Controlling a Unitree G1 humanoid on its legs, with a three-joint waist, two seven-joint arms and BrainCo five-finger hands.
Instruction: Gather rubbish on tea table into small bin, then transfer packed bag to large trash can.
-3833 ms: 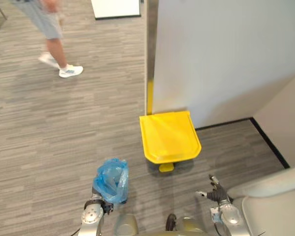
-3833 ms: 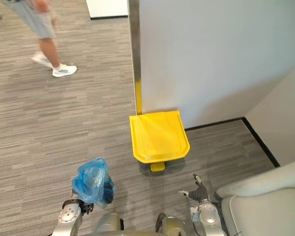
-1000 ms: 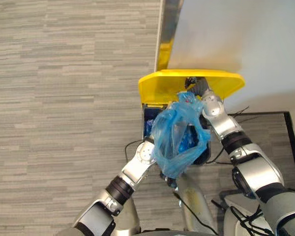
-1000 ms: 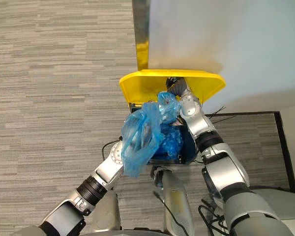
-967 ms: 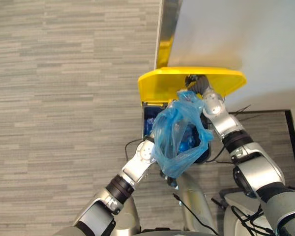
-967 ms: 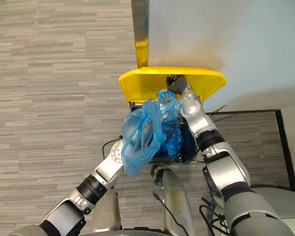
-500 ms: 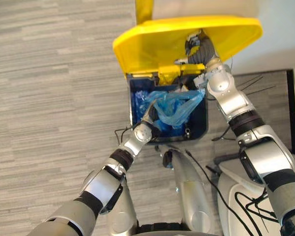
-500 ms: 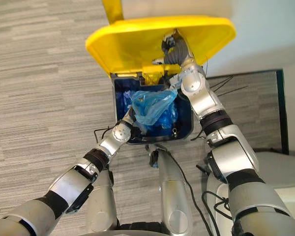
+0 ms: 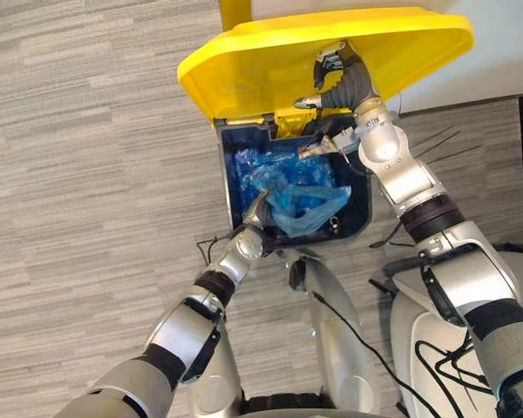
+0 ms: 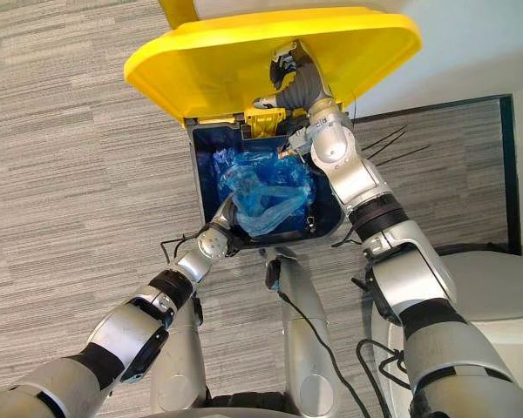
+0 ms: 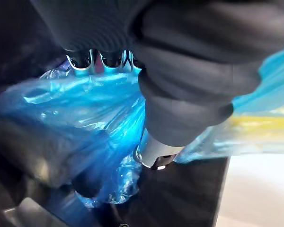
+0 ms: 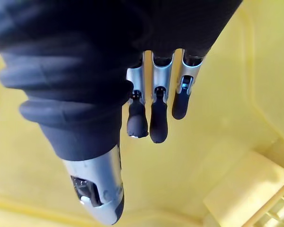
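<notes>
Propping the yellow lid (image 9: 261, 61) of the large trash can (image 9: 229, 187) from underneath with the right hand (image 9: 344, 83), with fingers (image 12: 154, 120) straight and relaxed against the plastic, gripping nothing. Reaching over the can's near rim with the left hand (image 9: 254, 209), opening its fingers (image 11: 92, 59) at the bunched plastic of the blue bag (image 9: 305, 196): releasing it, by the look. Finding the bag down inside the can, lying on more blue liner, below the rim.

Judging 3 risks from here:
1. Risking the lid dropping onto the left forearm, it merely leaning on flat fingers. Slipping, or pulling the right hand away first, would be causing it.
2. Risking thin plastic snagging on the left fingers at release and dragging the bag up over the rim.
3. Risking the bag hanging up against the near wall of the can rather than settling, crowded as it is toward that side.

Working over a grey striped carpet floor (image 9: 87, 174). Noting a pale wall (image 9: 506, 52) behind the can, a black skirting strip (image 9: 471, 103) along its foot, and a yellow post (image 9: 235, 9) just behind the lid.
</notes>
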